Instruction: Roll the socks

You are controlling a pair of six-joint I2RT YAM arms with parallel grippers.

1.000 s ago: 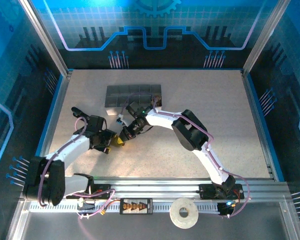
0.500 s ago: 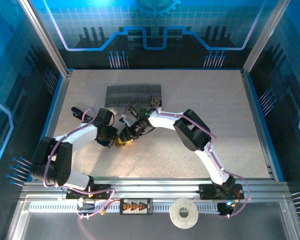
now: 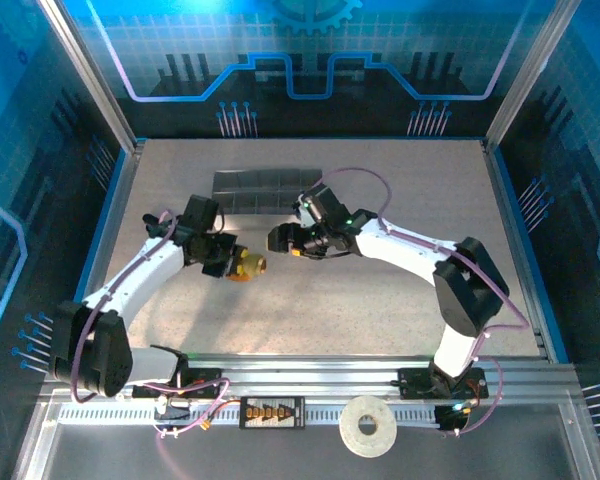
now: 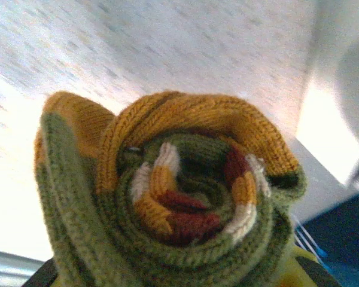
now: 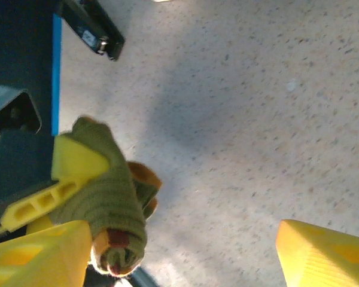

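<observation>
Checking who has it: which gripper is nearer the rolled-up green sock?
Left. The left gripper is clamped on the sock roll; the right gripper stands open and apart, off to its right in the top view.

Speckled beige table (image 3: 380,310) enclosed by blue-lit patterned walls (image 3: 400,50).

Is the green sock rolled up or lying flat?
Rolled up. The end of the green sock shows a tight spiral of green and orange layers, and the left gripper pinches the roll above the table.
</observation>
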